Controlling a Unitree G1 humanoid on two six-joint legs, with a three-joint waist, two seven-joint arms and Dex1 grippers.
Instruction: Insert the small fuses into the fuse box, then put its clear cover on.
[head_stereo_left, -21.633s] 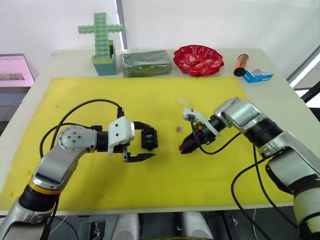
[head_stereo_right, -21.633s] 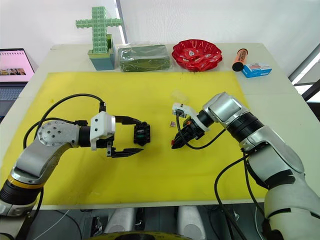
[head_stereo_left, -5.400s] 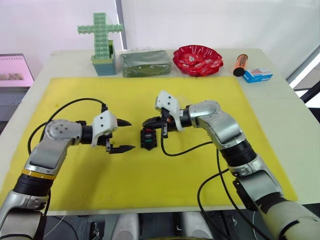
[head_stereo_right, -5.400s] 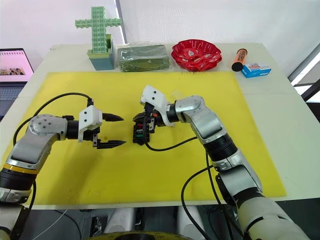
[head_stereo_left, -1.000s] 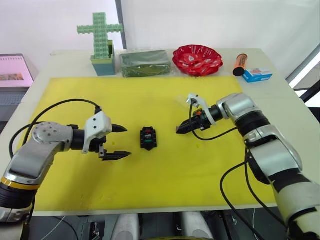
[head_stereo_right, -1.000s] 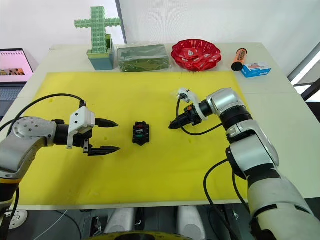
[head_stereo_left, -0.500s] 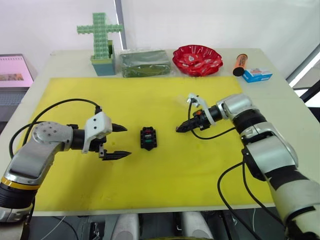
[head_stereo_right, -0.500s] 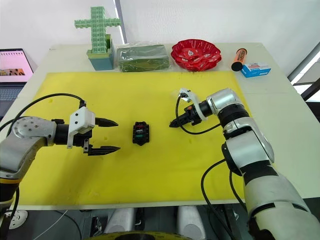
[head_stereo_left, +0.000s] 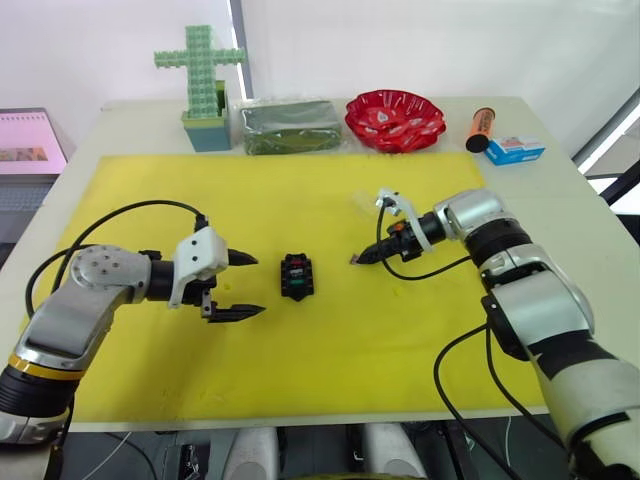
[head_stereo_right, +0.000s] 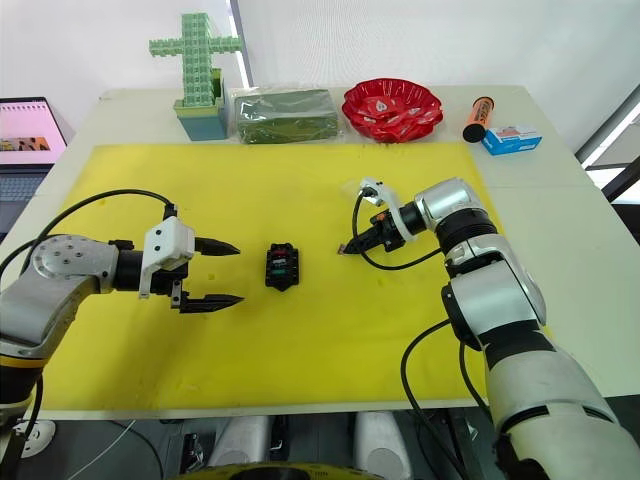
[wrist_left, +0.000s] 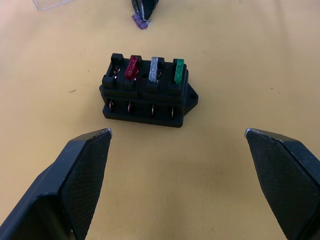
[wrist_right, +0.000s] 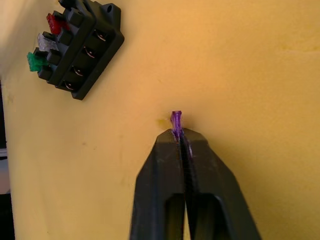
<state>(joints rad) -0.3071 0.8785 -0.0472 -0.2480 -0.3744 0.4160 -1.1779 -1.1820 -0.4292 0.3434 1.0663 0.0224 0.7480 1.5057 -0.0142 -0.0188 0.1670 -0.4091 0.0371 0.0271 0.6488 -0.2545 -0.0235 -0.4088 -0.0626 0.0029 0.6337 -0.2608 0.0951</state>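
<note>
The black fuse box (head_stereo_left: 297, 276) lies on the yellow mat between my two grippers. Its slots hold a red, a grey and a green fuse (wrist_left: 178, 70), and one end slot stands empty. My right gripper (wrist_right: 178, 132) is shut on a small mauve fuse (wrist_right: 176, 119), which it holds low over the mat a short way right of the box. On the box's other side, my left gripper (head_stereo_left: 256, 285) is open with nothing between its fingers (wrist_left: 85, 170). The clear cover (wrist_left: 50, 4) lies on the mat beyond the box, near the right gripper.
Along the table's far edge stand a green block cross (head_stereo_left: 203, 85), a dark green packet (head_stereo_left: 290, 125), a red bowl (head_stereo_left: 396, 118), an orange tube (head_stereo_left: 482, 129) and a blue box (head_stereo_left: 516, 150). A laptop (head_stereo_left: 30, 150) sits off the table's left side.
My left gripper has moved left, away from the fuse box. The right gripper has moved and shut right of the box.
</note>
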